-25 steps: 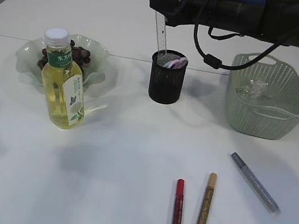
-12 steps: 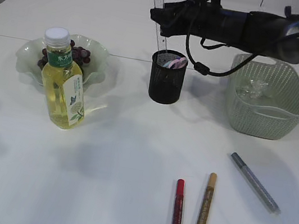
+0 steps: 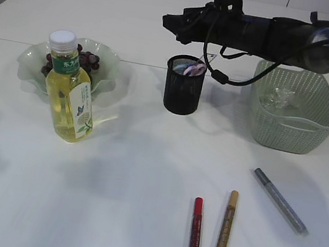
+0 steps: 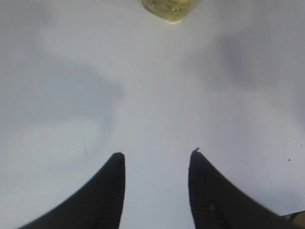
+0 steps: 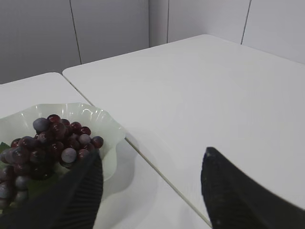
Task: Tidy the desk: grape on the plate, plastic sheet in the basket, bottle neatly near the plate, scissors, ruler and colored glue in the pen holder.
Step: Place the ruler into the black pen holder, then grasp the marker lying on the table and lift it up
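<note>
My right gripper (image 3: pixel 173 22) hovers over the far side of the black mesh pen holder (image 3: pixel 181 95). It is open and empty in the right wrist view (image 5: pixel 152 153). Pink scissor handles (image 3: pixel 192 69) show in the holder; the ruler's end still stands above its rim. Grapes (image 3: pixel 87 60) lie on the pale green plate (image 3: pixel 30 63), also seen in the right wrist view (image 5: pixel 47 138). The bottle (image 3: pixel 71 99) stands upright in front of the plate. Red (image 3: pixel 195 236), gold (image 3: pixel 225 228) and silver (image 3: pixel 280 201) glue pens lie on the table. My left gripper (image 4: pixel 157 153) is open over bare table.
The green basket (image 3: pixel 313 131) at the right holds the clear plastic sheet (image 3: pixel 279 99). The right arm and its cable span the air above the holder and the basket. The bottle's base (image 4: pixel 167 5) shows at the top of the left wrist view.
The clear ruler, held upright above the pen holder, has sunk into it with its end still above the rim. My right gripper has let it go and stays above the holder.
</note>
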